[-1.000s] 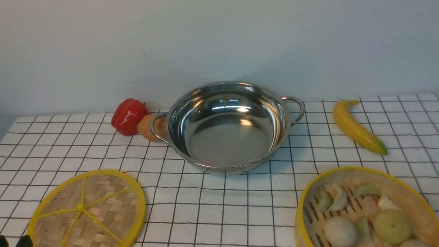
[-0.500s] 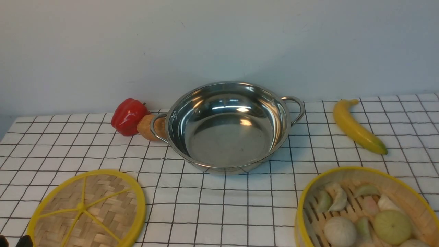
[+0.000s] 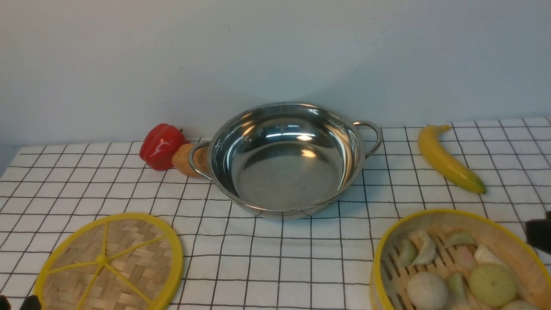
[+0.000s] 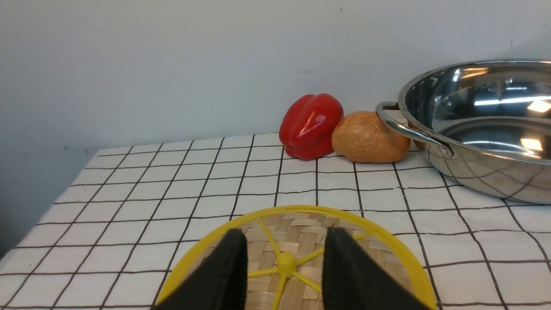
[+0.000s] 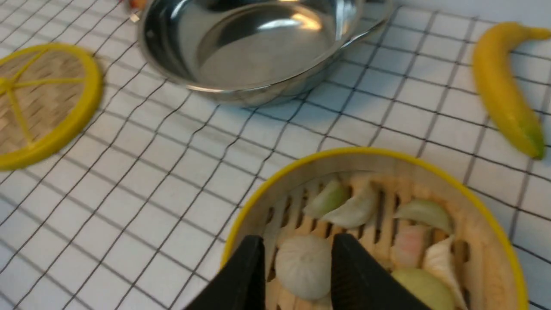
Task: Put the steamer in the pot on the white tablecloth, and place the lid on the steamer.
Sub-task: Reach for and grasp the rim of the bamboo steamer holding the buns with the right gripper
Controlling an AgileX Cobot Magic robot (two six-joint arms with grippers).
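Right end effector point(image 5: 298, 241) hangs released, black fingers spread over the rim of the steamer point(image 5: 366, 151), gripping nothing. Left end effector point(image 4: 286, 236) gapes empty too, poised short of the lid point(image 4: 301, 221), pointing toward its yellow hub.

The steamer sits at the lower right of the front view on the white tablecloth point(image 3: 280, 258), well apart from the pot point(image 3: 284, 172) in mid-frame. The lid lies flat at the lower left.

The step in hand looks like the grab on the steamer. To do it well, I'd put one finger inside the wall and one outside, clear of the food, and clamp firmly. Then lift level so nothing rolls, clear the steel rim, centre it and lower straight. The fit looks snug.

The steamer is loaded: a white bun point(image 5: 303, 267), a green bun point(image 3: 493, 284) and pale dumplings point(image 5: 344, 202) on the slats. The pot is empty and shiny.

A banana point(image 3: 447, 159) lies at right, and a red bell pepper point(image 3: 161, 146) and a brown potato-like lump point(image 4: 370, 137) crowd the pot's left handle.
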